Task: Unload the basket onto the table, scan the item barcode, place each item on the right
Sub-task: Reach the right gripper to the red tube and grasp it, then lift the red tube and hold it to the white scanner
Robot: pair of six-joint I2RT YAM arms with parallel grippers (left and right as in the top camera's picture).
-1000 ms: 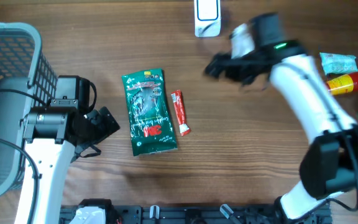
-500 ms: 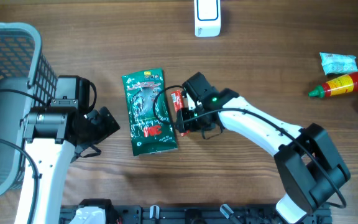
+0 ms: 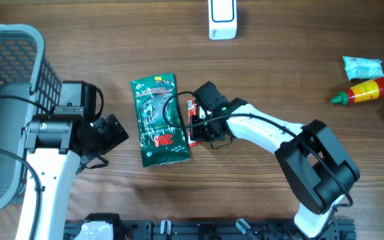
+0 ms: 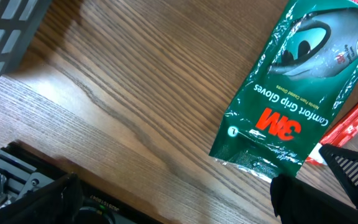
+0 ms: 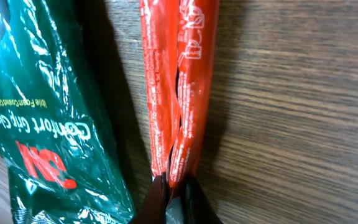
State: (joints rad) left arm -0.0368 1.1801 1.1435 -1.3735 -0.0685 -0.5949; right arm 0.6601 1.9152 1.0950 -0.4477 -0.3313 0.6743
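Glossy red plastic sachet (image 5: 179, 93), shiny crinkled green packet (image 3: 157, 120), matt wood-grain table (image 3: 279, 80)

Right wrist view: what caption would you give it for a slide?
Right fingers closed on the end of a red sachet, green glove packet alongside, wooden table beneath.

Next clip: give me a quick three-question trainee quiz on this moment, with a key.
1. True or false: the right jaws are shut on the red sachet.
2. What lies right beside the sachet? A) the mesh basket B) the green glove pack C) the sauce bottle
3. Fill in: the left jaws stand ____, holding nothing.
Key: 1 true; 2 B; 3 open.
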